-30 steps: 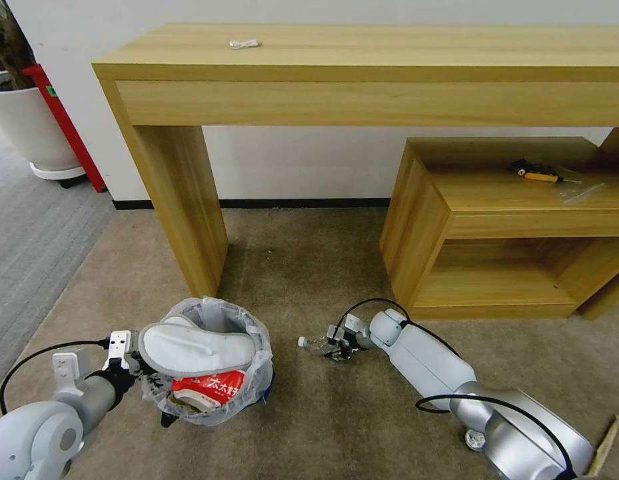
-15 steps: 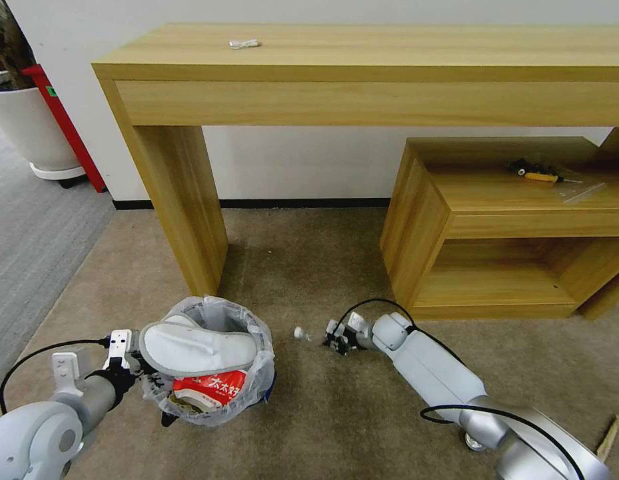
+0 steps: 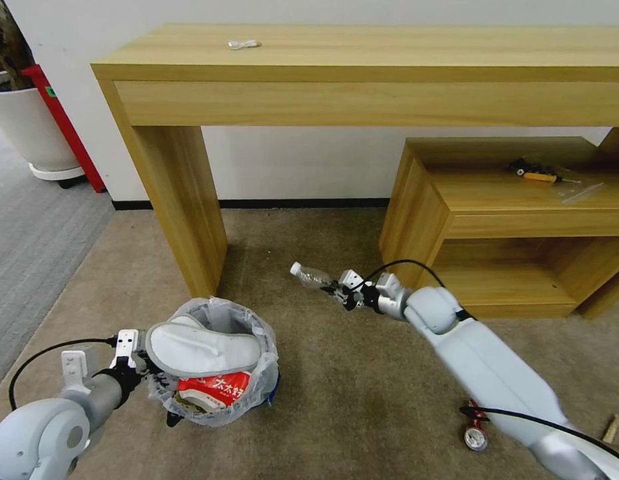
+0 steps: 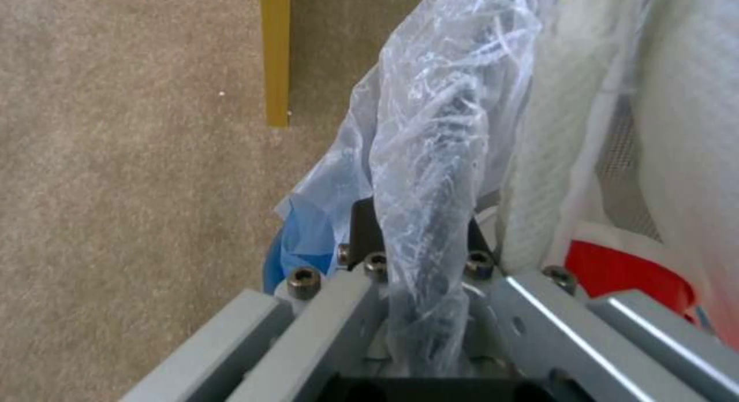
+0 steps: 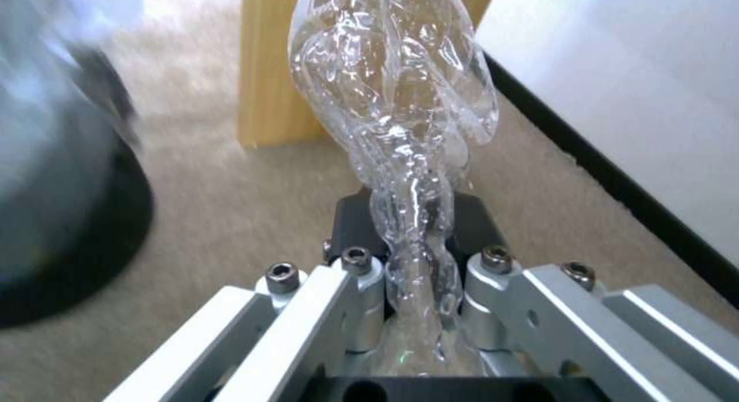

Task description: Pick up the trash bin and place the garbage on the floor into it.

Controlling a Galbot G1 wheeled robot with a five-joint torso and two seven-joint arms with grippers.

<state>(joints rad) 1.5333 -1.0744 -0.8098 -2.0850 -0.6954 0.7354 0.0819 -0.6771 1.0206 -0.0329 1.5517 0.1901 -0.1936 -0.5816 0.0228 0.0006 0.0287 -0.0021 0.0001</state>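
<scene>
A: Where is the clear bottle [image 3: 312, 275], and which way does it point?

B: It is off the floor [image 3: 336, 373], in the right gripper [image 3: 340, 291], whose fingers are pressed together on the crushed base end. Its long axis runs nearly level, tipped a little upward, with the white cap end pointing to the robot's left, toward the leg of the tall wooden table [image 3: 362, 73]. In the right wrist view the bottle [image 5: 396, 119] stretches straight out from between that gripper [image 5: 412, 240].

A: And the trash bin [image 3: 219, 373]?

B: It sits low on the robot's left, near the foot of that table leg. The left gripper [image 3: 137, 357] is clamped on its rim, pinching the crinkly bag; the left wrist view shows the rim [image 4: 431, 229] running out from between the closed left gripper [image 4: 420, 257]. A white slipper [image 3: 206, 347] lies across the bin's mouth, long axis left to right, with a red wrapper [image 3: 212, 389] beneath it.

A: Anything else on the floor?

B: A red can [image 3: 474, 430] lies on the carpet beside the right arm, well apart from the bin, and a wooden stick [image 3: 612, 428] lies near the view's right edge
</scene>
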